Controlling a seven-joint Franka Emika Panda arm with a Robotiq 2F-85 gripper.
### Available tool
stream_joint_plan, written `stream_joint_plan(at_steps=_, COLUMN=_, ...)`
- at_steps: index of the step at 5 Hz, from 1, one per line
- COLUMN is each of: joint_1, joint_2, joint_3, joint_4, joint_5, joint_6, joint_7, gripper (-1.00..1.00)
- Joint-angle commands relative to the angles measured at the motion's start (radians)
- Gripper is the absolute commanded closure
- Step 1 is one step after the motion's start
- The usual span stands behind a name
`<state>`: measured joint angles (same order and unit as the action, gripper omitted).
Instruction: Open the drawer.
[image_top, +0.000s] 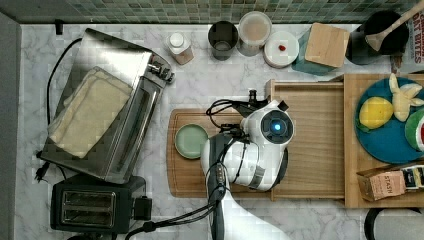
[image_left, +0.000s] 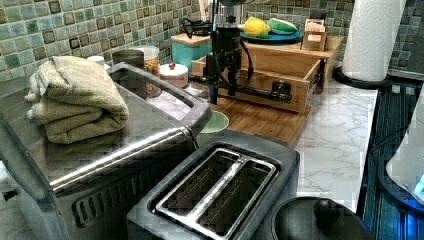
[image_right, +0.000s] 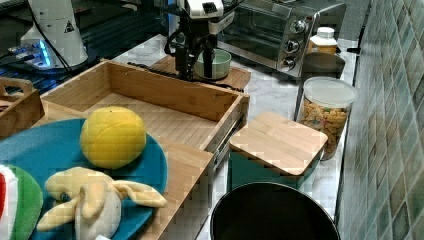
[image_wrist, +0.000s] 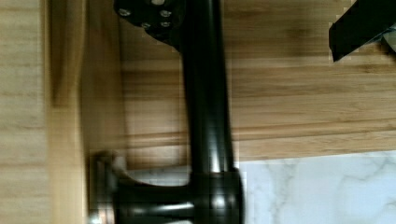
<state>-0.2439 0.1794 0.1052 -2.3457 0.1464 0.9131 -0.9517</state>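
Over the bamboo cutting board (image_top: 190, 170) near the bench's (image_top: 210, 85) middle, my end effector (image_left: 223, 92) hangs at the black bar handle (image_left: 260, 92) of the drawer (image_top: 312, 140). I cannot tell whether its fingers are open or closed around the bar. The drawer is pulled well out of its wooden box (image_right: 187, 165), its front over the board. A green bowl (image_top: 191, 141) sits on the board just beside my arm.
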Motion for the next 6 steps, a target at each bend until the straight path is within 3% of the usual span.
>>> stream_joint_plan(at_steps=1, joint_1=0.095, joint_2=-0.096, joint_3=0.135, joint_4=-0.053, joint_5=0.106, joint_6=-0.121, joint_7=0.020, gripper=-1.00)
stream_joint_plan(at_steps=2, joint_1=0.121, joint_2=-0.097, joint_3=0.109, joint_4=-0.052, joint_5=0.109, joint_6=-0.121, joint_7=0.018, gripper=-1.00)
stream_joint_plan(at_steps=6, joint_1=0.098, joint_2=-0.096, joint_3=0.132, joint_4=-0.052, joint_5=0.107, joint_6=-0.121, joint_7=0.019, gripper=-1.00)
